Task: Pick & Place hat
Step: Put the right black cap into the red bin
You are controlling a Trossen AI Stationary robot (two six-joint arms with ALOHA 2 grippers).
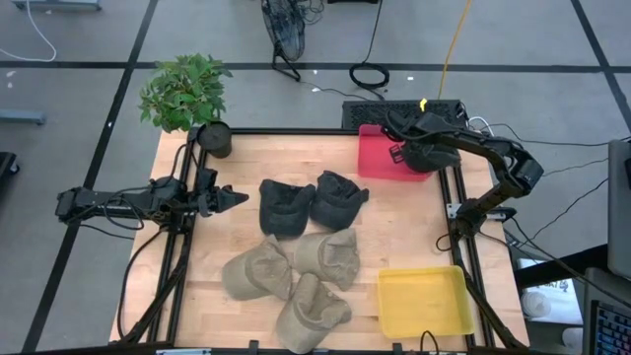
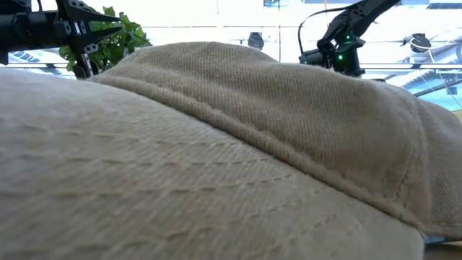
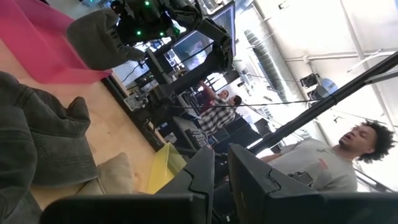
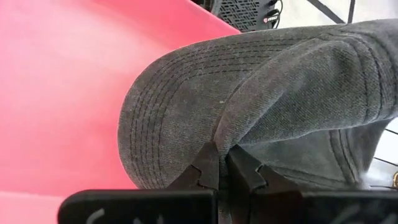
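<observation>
The right gripper [image 1: 419,148] hangs over the pink bin [image 1: 380,158] at the tabletop's [image 1: 404,227] one o'clock corner, pinching a soft, stitched dark grey denim cap [image 4: 267,93] by a fold, brim drooping toward the bin directly below. The left gripper [image 1: 229,197], nearly closed and empty, waits at nine o'clock.
</observation>
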